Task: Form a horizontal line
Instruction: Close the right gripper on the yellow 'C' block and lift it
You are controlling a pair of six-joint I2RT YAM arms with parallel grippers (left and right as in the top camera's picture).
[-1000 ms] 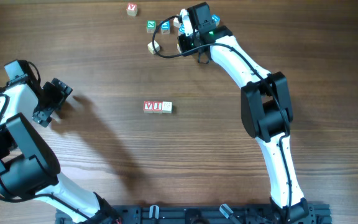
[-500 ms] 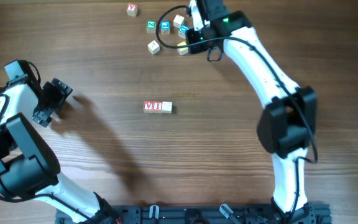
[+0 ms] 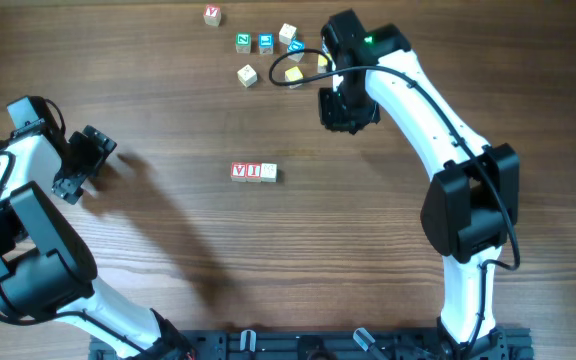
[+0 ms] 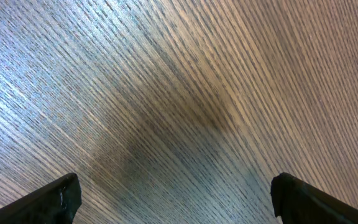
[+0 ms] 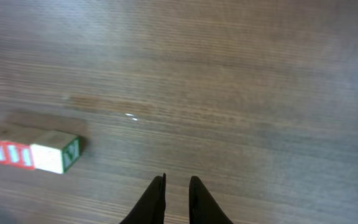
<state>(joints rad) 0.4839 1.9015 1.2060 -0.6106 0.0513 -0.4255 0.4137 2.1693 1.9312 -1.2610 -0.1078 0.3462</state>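
Now the right gripper [image 5: 176, 185] has swung away from the loose cubes [image 3: 265, 41] at the far edge and hangs nearer the middle, its fingers pinched almost together with nothing between them. The horizontal line [image 3: 254, 172] lies unchanged mid-table: two red-lettered cubes [image 3: 245, 172] and a pale cube [image 5: 53, 151], touching, on the dark wood-grain table [image 3: 168, 250]. Only the right wrist view shows a green mark on the pale cube's side. The left gripper [image 4: 176, 196] stays spread wide over bare wood.
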